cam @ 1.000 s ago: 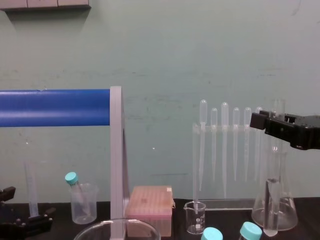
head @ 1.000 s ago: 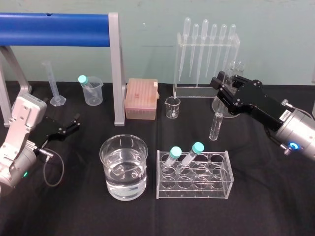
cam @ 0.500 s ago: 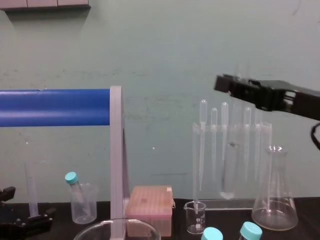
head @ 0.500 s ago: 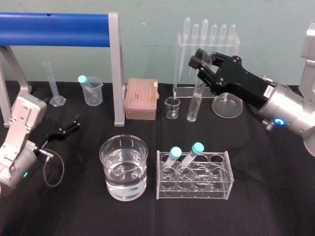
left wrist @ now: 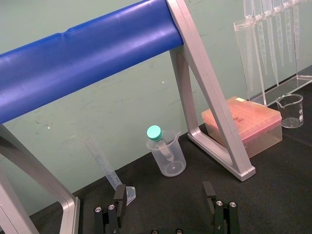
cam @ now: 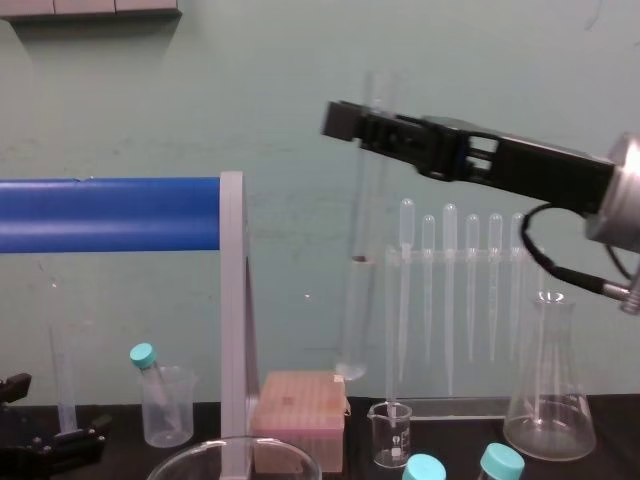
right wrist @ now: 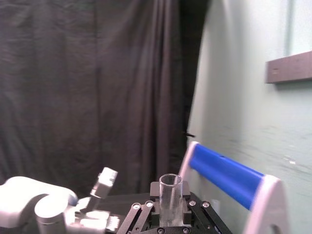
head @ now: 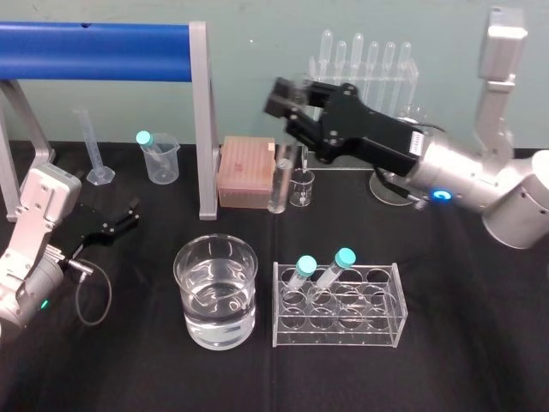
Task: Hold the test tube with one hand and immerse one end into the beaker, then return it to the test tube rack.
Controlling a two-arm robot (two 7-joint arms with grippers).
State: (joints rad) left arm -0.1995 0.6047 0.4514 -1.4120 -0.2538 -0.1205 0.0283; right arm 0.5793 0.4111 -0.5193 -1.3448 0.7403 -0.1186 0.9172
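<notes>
- Right gripper (head: 287, 110): clamped the test tube (head: 277, 182) upright, above black table (head: 463, 343), beyond the beaker (head: 216, 292).
- Left gripper (head: 120, 219): sat parted at table's left.
- Backed by pale green wall (cam: 300, 80).
- Had shifted left, away from pipette stand (head: 360, 86).

- The bar (head: 94, 51) across the upper left is bright blue, and its legs (head: 203, 120) are plain grey metal.
- The wall (head: 257, 86) behind is pale green with faint scuffs.
- The table cloth (head: 463, 343) is plain black.
- The tip box (head: 246, 172) at centre is salmon pink with a finely speckled top.
- The caps (head: 345, 256) in the rack (head: 339, 305) at lower centre are teal, as is the cap (head: 143, 137) at upper left.
- The test tube (head: 278, 184), beaker (head: 216, 292), rack and pipettes (head: 360, 60) are clear and colourless.
- The right gripper (head: 287, 103) is black, and its arm (head: 463, 184) is silver with a blue light.
- The left gripper (head: 129, 215) is black, and its arm (head: 39, 232) is pale grey with a green light.
- The curtain (right wrist: 97, 87) in the right wrist view is dark grey and hangs in folds.
</notes>
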